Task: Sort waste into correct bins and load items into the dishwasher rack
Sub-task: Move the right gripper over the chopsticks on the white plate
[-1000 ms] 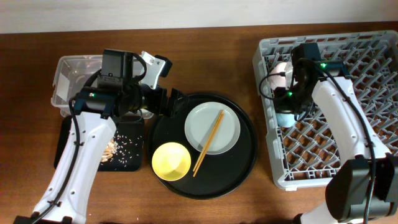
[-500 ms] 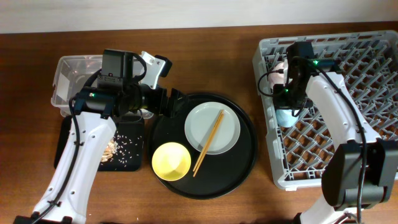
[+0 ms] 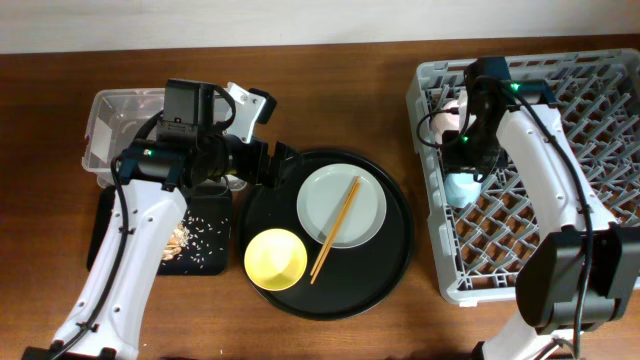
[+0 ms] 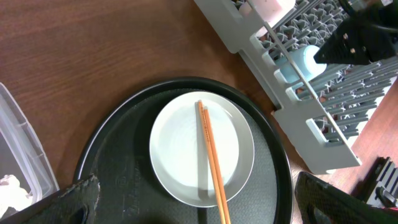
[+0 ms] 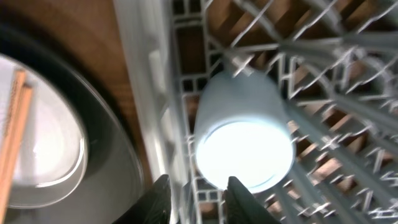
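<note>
Nearest on the counter (image 3: 330,70), a yellow bowl (image 3: 275,258) sits on the round black tray (image 3: 395,255). To its left, food scraps (image 3: 180,240) lie in the shallow black tray (image 3: 212,205). Further on, 2 chopsticks (image 3: 335,230) lie across the plate (image 3: 322,195) on the round tray. The left tool (image 3: 282,163) hangs over that tray's far-left rim, fingers spread wide and empty. Beyond it a napkin (image 4: 11,190) lies in the clear box (image 3: 100,130). In the rack (image 3: 440,270), by its left wall, lies the light blue cup (image 3: 462,188). The right tool (image 5: 198,186) is over the cup with its fingers slightly parted. Blur hides any contact. The pink cup (image 3: 453,107) sits farthest back, partly hidden by the right arm.
</note>
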Robot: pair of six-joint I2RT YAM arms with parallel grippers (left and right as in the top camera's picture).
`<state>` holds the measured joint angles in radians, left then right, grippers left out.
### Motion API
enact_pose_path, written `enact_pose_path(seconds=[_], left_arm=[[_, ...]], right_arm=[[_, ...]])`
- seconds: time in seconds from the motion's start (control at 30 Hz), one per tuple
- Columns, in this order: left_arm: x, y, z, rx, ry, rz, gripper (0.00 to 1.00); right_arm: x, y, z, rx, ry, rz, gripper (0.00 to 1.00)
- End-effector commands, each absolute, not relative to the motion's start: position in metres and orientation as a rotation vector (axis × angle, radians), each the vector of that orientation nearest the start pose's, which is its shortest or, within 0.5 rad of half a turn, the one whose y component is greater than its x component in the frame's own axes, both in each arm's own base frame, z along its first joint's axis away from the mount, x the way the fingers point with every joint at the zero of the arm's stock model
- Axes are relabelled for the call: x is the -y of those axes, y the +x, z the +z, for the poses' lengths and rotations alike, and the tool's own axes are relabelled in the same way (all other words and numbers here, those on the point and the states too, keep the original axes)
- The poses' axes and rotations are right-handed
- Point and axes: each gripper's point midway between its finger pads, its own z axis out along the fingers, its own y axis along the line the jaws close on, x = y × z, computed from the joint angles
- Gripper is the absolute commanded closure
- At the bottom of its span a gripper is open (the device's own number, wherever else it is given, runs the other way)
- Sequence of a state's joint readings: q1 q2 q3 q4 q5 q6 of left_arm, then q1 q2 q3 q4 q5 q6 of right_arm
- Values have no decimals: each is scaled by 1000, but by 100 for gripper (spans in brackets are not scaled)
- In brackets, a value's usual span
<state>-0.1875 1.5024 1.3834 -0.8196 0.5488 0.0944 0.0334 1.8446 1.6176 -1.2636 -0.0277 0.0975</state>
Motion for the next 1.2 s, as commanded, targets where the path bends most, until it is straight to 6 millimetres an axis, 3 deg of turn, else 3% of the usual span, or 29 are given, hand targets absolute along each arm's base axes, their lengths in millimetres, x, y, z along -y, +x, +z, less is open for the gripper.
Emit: enact_pose_path(seconds=[0.0,0.13,0.3,0.47,0.57,0.7,0.8,0.93,1.0,1.03,1.1,1.13,1.17], left_arm=[[159,358,232,-2374,582,-717,1],[159,359,233,-2373,582,-717,1],[159,359,233,-2373,582,-717,1],[159,359,232,-2372,583,-710,1],[141,372,233,-2374,530,-584,1],[85,391,264,-2323,366,-431,1],[44,391,283,-2282,251,-367,1],[20,389,284,-2290,180,-337,1],[18,389,284,-2290,173,-333,1],[18,389,284,-2290,173,-334,1],[18,389,284,-2290,173,-333,1],[18,389,284,-2290,173,-333,1],[18,389,284,-2290,173,-334,1]], right_arm=[[-57,352,132,-3077,-109,347,61],[-97,331,134,-3121,-281,438,56],[-143,312,127,-3181,-214,429,57],[-175,300,109,-3198,-138,426,57],[-189,289,97,-3217,-122,423,57],[-214,272,84,-3219,-220,419,55],[-236,266,77,-3192,-211,442,53],[-265,265,72,-3141,-165,498,2],[-275,264,73,-3117,-185,520,1],[-277,265,73,-3110,-181,528,22],[-277,268,73,-3107,-109,516,79],[-274,270,72,-3105,-71,491,93],[-271,273,70,-3099,-26,457,96]])
